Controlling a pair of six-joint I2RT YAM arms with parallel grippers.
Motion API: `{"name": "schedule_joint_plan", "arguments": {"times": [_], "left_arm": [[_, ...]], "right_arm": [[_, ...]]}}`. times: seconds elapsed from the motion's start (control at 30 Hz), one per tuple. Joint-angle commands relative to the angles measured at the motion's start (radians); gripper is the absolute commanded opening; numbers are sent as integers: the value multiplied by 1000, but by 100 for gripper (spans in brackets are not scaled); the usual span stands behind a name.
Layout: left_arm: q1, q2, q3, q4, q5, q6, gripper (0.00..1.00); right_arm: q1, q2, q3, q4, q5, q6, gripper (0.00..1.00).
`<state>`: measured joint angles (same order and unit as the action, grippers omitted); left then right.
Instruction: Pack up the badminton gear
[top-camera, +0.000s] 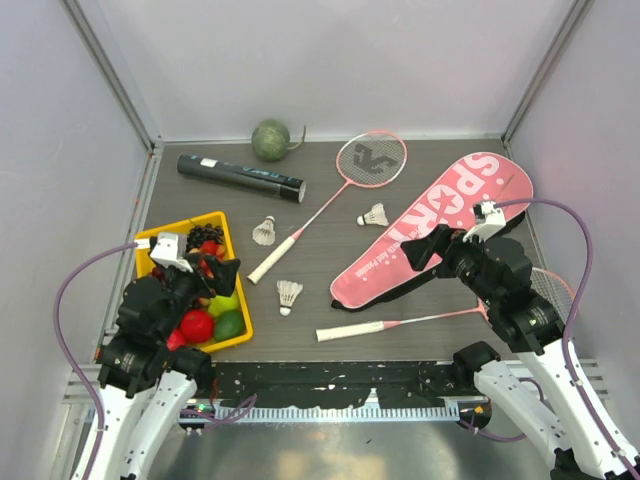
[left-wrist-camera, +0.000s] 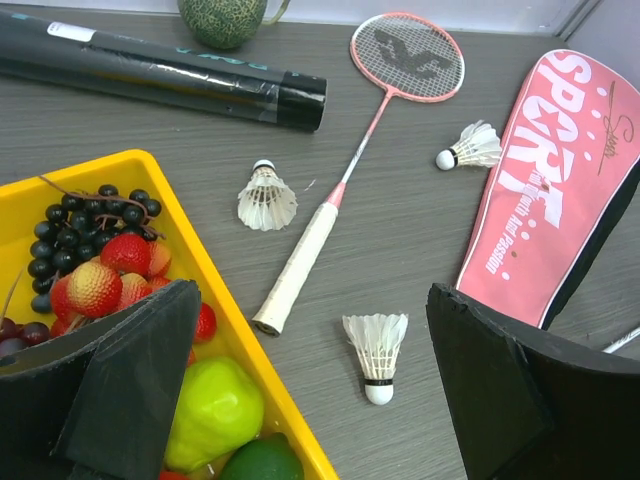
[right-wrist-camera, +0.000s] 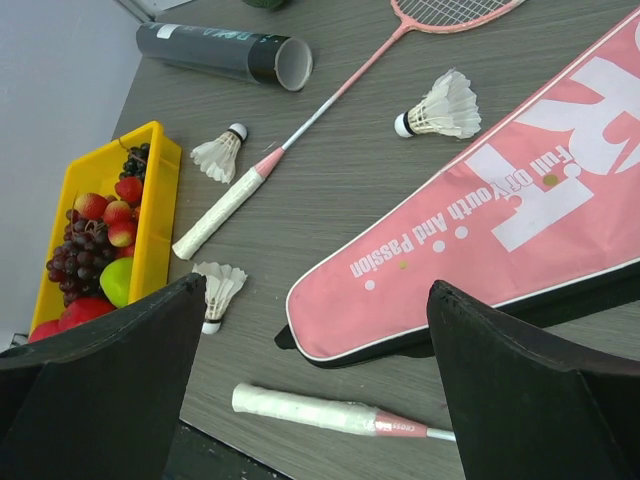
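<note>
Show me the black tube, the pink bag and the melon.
black tube (top-camera: 240, 176), top view, middle of its body.
pink bag (top-camera: 450, 200), top view, its lettered face.
melon (top-camera: 270, 140), top view, centre of its rind.

Left arm (top-camera: 150, 310) and right arm (top-camera: 510, 290): white links, black joints, black wedge jaws, lilac cables (top-camera: 583, 250), perhaps sheathed.

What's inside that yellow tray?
The yellow tray holds fruit: dark grapes, red strawberries, a pale green fruit, a darker green fruit and a red fruit. The left arm hangs over its near side, hiding anything beneath.
</note>
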<state>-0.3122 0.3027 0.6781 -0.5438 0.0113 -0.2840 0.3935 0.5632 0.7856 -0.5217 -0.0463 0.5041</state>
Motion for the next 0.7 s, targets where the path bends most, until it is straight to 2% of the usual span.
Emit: {"name": "schedule_joint_plan", "arguments": {"times": [0.0,0.37,0.57,0.63,0.67], "left_arm": [[-5,-10,1,24,-31,-9,100],[-10,-13,-6,30,-48,-1,100],[-10,-10,15,5,-102,-6,99],[-10,-26,15,5,-109,-10,100],[-10,-40,11,13,-114,-9,100]], "right_arm": [[4,-12,24,58,-3,22,95],[4,-20,21,133,-10,50,96],[4,30,-74,356,-24,132,100],[5,81,-108,448,-46,190,87],[7,110,-132,550,-49,209,82]]}}
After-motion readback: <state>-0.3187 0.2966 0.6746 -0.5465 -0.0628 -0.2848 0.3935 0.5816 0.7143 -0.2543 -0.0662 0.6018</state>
